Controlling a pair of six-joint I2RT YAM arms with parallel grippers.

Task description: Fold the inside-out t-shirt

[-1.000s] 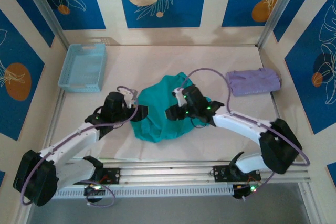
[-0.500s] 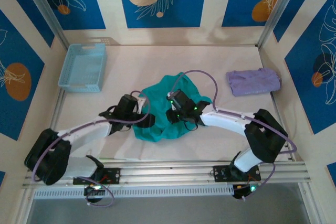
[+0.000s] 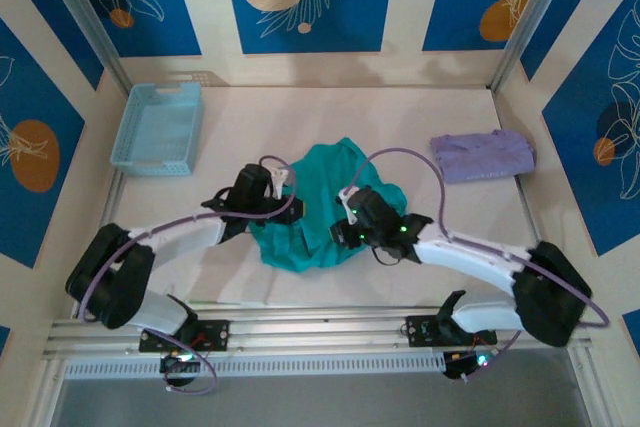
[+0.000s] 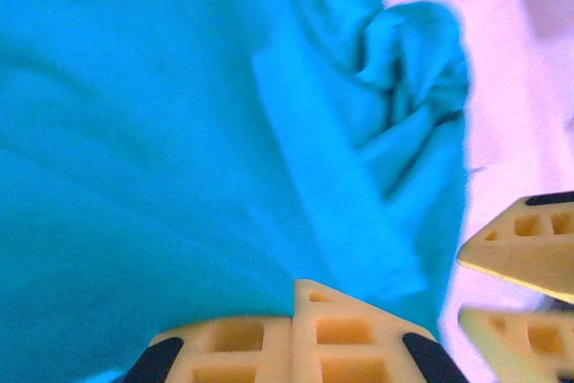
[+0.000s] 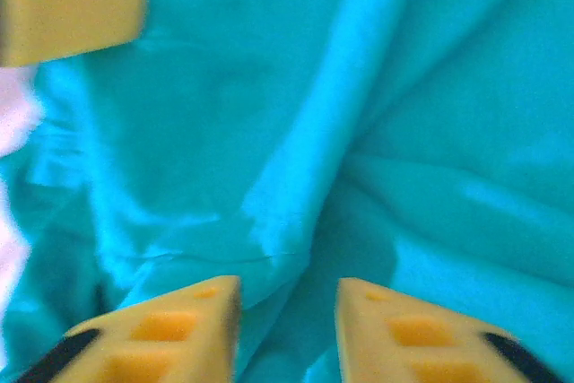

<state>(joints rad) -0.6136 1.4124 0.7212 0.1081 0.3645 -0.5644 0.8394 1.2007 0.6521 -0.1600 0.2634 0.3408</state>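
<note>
At mid-table, one teal t-shirt [image 3: 322, 185] lies under two grippers: left gripper [image 4: 296, 302] jaws together, right gripper [image 5: 287, 291] jaws apart.

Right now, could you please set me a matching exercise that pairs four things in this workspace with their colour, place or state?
Things:
1. t-shirt
2. plastic basket
3. folded garment
4. right hand

Descriptions:
A. pale lavender, at the far right
B. open, at a fold of cloth
C. light blue, at the far left
D. teal, crumpled in the middle

Pairs: 1-D, 2-C, 3-A, 4-B
</note>
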